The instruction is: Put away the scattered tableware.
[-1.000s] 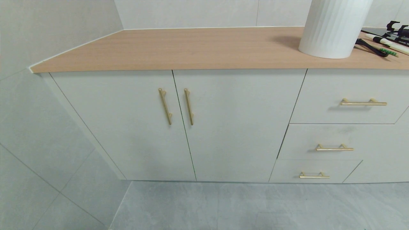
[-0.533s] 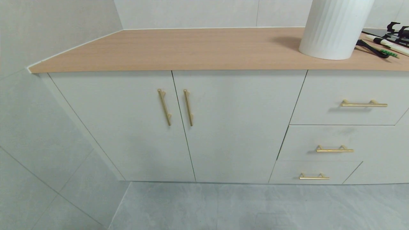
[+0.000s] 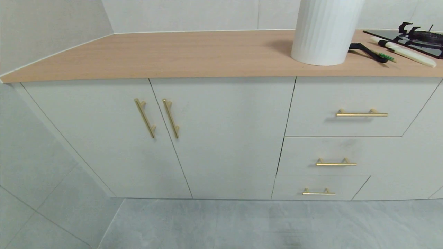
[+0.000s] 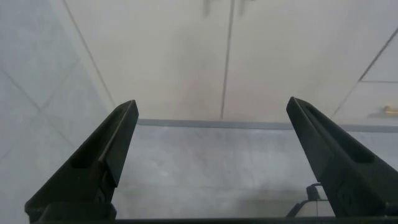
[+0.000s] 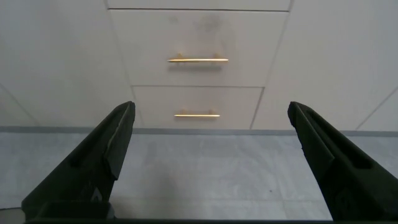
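Head view: the scattered tableware, a black utensil [image 3: 368,52] and a long pale utensil [image 3: 405,52], lies on the wooden countertop [image 3: 173,55] to the right of a white ribbed container [image 3: 325,34], above closed drawers [image 3: 346,100]. The left gripper [image 4: 211,109] and right gripper [image 5: 211,109] hang low before the cabinet, jaws wide apart and empty. Squaring up closer to the utensils before raising either arm looks the sound approach.
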Controlling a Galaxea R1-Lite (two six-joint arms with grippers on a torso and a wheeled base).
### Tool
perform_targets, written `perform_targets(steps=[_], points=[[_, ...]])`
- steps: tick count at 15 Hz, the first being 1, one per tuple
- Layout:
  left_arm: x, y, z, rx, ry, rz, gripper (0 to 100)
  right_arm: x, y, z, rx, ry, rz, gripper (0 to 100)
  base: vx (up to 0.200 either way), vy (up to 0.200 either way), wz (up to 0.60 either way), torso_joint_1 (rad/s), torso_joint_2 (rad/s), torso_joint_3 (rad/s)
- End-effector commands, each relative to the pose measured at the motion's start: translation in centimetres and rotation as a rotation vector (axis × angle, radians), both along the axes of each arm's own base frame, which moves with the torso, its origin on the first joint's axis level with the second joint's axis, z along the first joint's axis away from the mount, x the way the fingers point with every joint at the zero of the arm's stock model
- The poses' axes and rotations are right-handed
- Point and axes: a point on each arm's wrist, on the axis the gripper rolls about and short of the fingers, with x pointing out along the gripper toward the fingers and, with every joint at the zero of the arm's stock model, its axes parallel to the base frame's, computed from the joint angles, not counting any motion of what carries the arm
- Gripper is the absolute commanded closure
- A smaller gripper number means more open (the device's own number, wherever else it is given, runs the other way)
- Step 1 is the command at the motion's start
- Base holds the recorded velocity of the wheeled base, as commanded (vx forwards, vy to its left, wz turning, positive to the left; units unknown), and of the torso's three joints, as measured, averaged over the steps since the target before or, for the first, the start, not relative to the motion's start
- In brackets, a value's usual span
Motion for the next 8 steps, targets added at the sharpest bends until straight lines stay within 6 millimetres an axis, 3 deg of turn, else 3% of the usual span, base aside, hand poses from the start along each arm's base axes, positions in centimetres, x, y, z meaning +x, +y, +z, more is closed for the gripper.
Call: perform_targets(steps=[1, 2, 8], points=[[0.01, 0.0, 0.01, -0.001, 0.001, 0.002, 0, 0.01, 0.0, 0.01, 0.0, 0.002, 0.0, 0, 0.0, -0.2, 0.0, 0.002, 0.0, 0.002], [0.01, 0.0, 0.01, -0.001, 0.001, 0.002, 0, 0.01, 0.0, 0.01, 0.0, 0.002, 0.0, 0, 0.0, -0.2, 0.0, 0.007, 0.01, 0.002], [0.01, 0.0, 0.01, -0.003, 0.001, 0.002, 0, 0.01, 0.0, 0.01, 0.0, 0.002, 0.0, 0, 0.0, 0.0, 0.0, 0.0, 0.0, 0.0]])
